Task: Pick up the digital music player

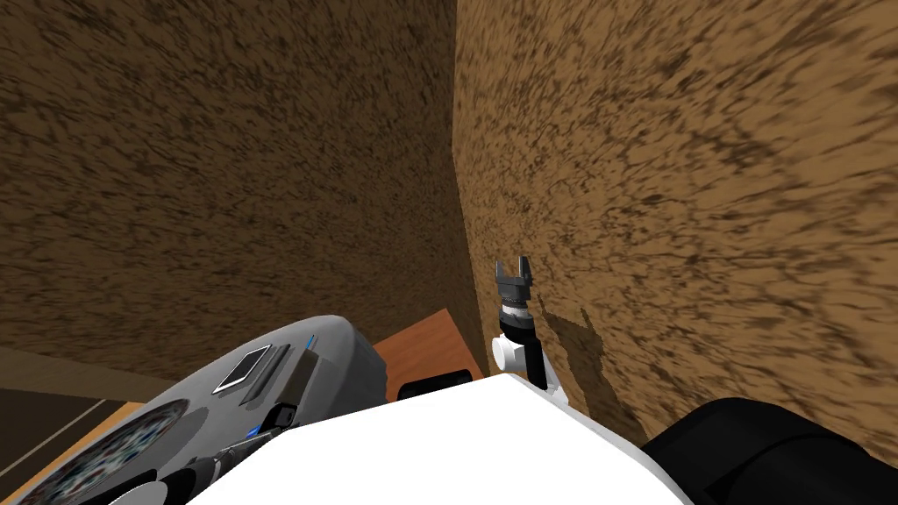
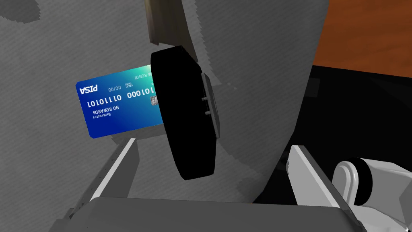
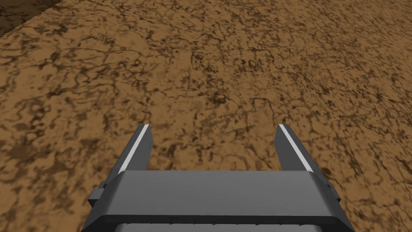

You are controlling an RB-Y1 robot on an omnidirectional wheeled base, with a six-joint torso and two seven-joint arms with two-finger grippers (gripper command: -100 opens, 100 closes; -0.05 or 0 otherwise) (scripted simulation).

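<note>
A black, rounded slab with a thin grey plate on one side [image 2: 187,117], which I take for the music player, stands on edge on a grey surface [image 2: 60,48]. It partly covers a blue bank card [image 2: 116,106] lying flat behind it. My left gripper [image 2: 213,144] is open just short of the slab, which sits ahead of the gap between the fingers, nearer one finger [image 2: 120,161], with neither finger touching it. My right gripper [image 1: 514,267] is raised beside the brown wall, fingers open [image 3: 215,131] and empty.
The grey surface is a rounded body [image 1: 351,359] at my lower left, carrying a small white-framed flat rectangle [image 1: 243,368] and a patterned disc [image 1: 105,456]. An orange-brown wooden top [image 1: 430,351] lies beyond it. Mottled brown walls [image 1: 658,175] meet in a corner close ahead.
</note>
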